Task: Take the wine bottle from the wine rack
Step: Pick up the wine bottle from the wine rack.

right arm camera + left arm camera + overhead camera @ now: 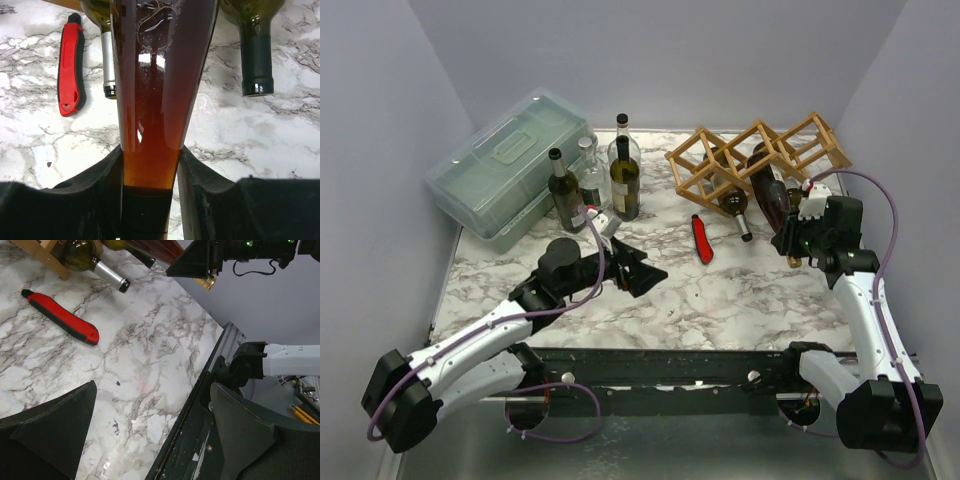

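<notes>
The wooden lattice wine rack (760,152) stands at the back right of the marble table. A dark red-brown wine bottle (770,190) lies tilted with its base end in a rack cell and its neck pointing toward me. My right gripper (790,242) is shut on that neck. In the right wrist view the amber-red neck (150,100) fills the gap of the right gripper (150,185), both pads pressed against it. My left gripper (635,268) hovers open over the table's middle, and in its own view the left gripper (152,415) holds nothing.
Two more bottles lie at the rack: a green one with a silver neck (735,208) and a dark-necked one (257,60). A red-handled tool (702,240) lies in front of the rack. Several upright bottles (625,180) stand beside a translucent lidded box (510,175) at the back left.
</notes>
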Controlling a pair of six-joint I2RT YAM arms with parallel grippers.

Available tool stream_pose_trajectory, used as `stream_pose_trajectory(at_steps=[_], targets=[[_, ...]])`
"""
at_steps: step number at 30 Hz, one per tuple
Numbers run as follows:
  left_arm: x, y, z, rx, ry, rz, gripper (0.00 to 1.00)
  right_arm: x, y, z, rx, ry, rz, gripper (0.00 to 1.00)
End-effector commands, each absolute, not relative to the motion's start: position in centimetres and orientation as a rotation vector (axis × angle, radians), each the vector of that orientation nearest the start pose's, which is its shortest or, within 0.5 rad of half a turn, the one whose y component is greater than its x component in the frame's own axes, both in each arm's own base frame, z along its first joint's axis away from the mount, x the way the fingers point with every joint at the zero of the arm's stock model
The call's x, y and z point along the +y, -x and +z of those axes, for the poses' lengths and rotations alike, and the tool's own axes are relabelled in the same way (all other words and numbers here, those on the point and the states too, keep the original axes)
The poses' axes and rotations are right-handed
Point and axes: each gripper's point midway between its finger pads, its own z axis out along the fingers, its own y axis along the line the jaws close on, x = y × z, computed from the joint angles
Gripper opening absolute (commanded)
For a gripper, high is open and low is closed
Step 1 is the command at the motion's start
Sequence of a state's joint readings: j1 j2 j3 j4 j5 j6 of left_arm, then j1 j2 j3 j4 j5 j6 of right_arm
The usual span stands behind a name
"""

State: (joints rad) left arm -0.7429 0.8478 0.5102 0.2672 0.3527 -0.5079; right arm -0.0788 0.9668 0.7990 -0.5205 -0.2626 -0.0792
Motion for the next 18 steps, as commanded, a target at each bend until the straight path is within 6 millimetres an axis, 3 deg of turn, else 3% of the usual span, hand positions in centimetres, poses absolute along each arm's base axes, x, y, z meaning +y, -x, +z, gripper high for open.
stream_pose_trajectory(at_steps=[1,7,13,18], targets=[[-30.2,-19.9,27.3,1.636,-0.412,-1.293,0.98,3.9,-30.4,23.2,1.973,0.28,0.253,0.0],[-33.9,-21.9,29.2,1.702,-0.184,-1.447,0.99,3.9,-30.4,22.6,1.979,0.285,0.261,0.0],[-39.4,-23.7,29.8,1.772,-0.056,-1.536,0.99,4.0,-30.3,22.8,1.976,0.286,0.263,0.0],[-42.8,-25.8,28.8,1.841,0.098,-1.584,0.99,4.0,-30.1,22.4,1.981,0.281,0.263,0.0]])
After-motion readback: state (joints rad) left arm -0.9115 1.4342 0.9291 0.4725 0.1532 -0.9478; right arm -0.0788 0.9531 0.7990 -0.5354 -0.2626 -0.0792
